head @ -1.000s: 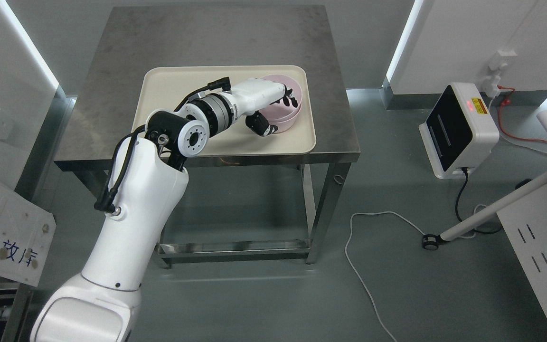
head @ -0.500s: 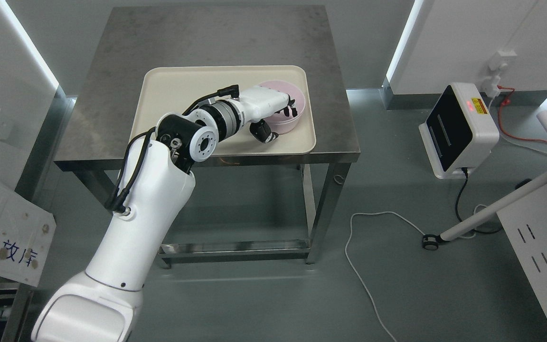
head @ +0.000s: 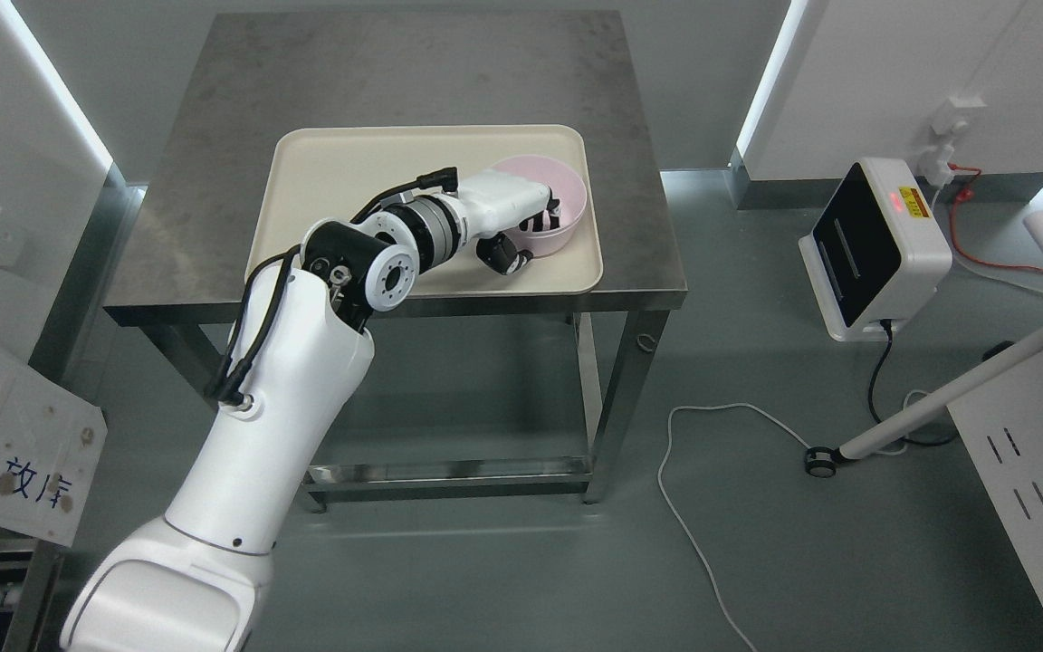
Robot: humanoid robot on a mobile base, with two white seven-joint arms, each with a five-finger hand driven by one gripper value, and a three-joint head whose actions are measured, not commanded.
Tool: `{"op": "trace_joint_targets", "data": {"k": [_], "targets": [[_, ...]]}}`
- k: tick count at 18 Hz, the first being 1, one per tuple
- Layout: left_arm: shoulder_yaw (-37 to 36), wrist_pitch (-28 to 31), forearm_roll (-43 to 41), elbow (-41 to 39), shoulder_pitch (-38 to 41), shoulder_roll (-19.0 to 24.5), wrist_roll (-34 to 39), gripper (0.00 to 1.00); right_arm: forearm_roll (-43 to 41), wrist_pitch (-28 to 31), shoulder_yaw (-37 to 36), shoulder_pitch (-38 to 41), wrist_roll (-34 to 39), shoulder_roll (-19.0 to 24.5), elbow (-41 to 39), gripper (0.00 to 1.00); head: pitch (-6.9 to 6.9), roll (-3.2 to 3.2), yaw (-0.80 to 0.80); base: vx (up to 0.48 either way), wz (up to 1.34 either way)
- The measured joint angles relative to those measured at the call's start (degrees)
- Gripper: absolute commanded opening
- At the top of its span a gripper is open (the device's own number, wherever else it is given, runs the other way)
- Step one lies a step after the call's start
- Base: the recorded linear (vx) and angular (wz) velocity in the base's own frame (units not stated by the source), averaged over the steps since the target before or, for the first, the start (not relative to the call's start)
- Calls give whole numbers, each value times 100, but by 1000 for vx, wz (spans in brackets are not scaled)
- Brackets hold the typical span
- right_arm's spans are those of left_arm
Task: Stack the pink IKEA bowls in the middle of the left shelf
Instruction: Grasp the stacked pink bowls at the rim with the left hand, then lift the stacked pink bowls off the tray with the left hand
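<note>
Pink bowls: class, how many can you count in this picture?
1. The pink bowl sits at the right end of the cream tray, gripped by the left hand. More nested inside may be hidden.

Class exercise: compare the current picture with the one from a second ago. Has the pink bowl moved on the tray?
Yes. The pink bowl, gripped at its rim by the left hand, has tipped and its rim now lies nearer the cream tray's right edge.
</note>
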Motion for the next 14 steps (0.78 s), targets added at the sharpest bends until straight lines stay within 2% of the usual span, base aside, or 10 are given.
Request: {"op": "trace_joint_targets", "data": {"k": [2, 11, 14], "targets": [[36, -45, 62, 15, -12, 0, 45, 1, -7, -13, 0, 0, 0, 0, 0, 100, 0, 0, 0, 0, 0], [714, -114, 990, -245, -284, -2, 149, 1, -21, -25, 0, 0, 0, 0, 0, 100, 0, 0, 0, 0, 0], [1110, -529, 1226, -490, -260, -2, -53, 1, -22, -27, 0, 0, 0, 0, 0, 100, 0, 0, 0, 0, 0]]}}
